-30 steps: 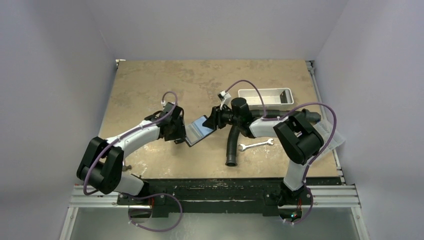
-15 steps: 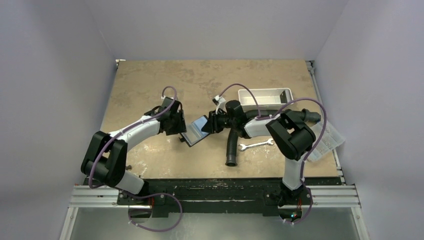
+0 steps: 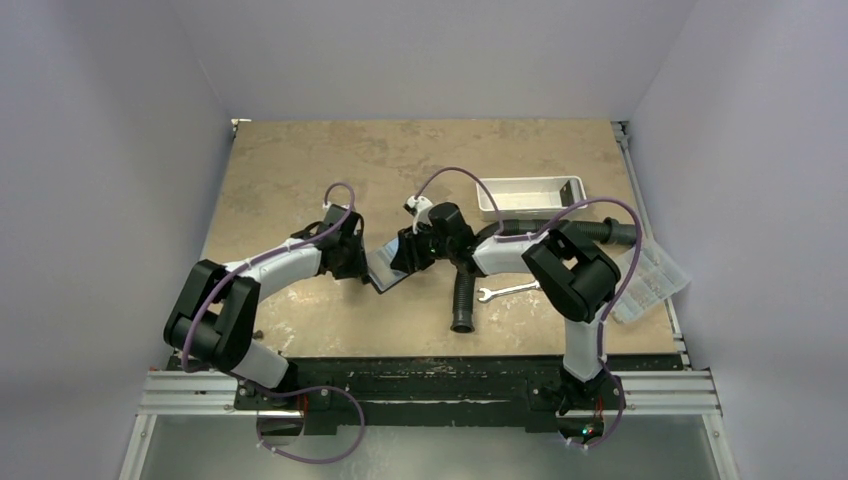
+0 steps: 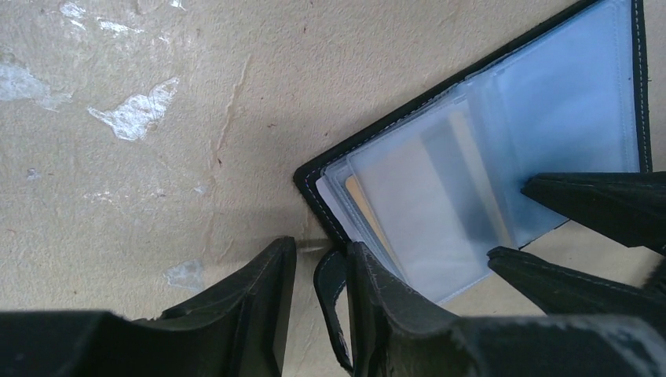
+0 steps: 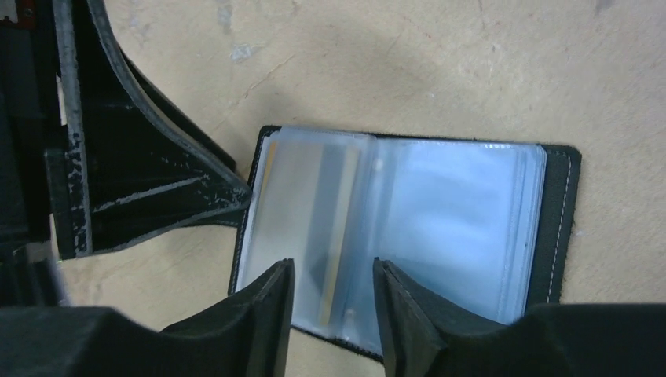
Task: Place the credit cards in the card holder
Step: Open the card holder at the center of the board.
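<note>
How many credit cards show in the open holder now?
2, both in the black folding card holder's page beside the left gripper: a greyish card in the front clear sleeve, a yellowish-tan card's edge behind it. More may be hidden.

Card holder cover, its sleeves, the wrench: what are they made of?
Card holder cover: black, matte, leather or faux leather by look; light stitching along the edge. Sleeves: clear, glossy soft plastic; a card shows through. Wrench: bare silvery metal, likely.
</note>
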`<state>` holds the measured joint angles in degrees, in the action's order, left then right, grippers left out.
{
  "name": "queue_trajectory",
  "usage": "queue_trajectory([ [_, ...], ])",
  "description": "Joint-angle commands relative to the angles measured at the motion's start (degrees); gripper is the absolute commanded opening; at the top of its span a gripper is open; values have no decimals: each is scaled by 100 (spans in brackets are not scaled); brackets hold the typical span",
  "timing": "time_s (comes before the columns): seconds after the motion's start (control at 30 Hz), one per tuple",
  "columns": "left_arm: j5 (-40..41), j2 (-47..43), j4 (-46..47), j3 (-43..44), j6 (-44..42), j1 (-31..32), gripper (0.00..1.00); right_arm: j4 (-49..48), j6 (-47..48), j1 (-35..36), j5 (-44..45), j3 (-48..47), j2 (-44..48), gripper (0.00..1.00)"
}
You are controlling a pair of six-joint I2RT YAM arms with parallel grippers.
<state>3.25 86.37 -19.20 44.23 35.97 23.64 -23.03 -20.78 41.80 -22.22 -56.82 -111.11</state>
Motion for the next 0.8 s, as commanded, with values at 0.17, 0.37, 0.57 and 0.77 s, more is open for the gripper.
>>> queue_trajectory([
  [0.17,152,-83,152,-159,0,-35,33,1080,978,512,1770,-601,3,55],
  [0.37,261,-204,121,-281,8,-35,31,1419,1022,557,2141,-840,-195,39],
  [0.57,505,-308,-45,-287,-77,-35,31,1353,999,557,2204,-761,-122,24],
  [0.77,308,-479,-58,-197,-45,-41,31,1103,751,540,1912,-593,-53,21],
])
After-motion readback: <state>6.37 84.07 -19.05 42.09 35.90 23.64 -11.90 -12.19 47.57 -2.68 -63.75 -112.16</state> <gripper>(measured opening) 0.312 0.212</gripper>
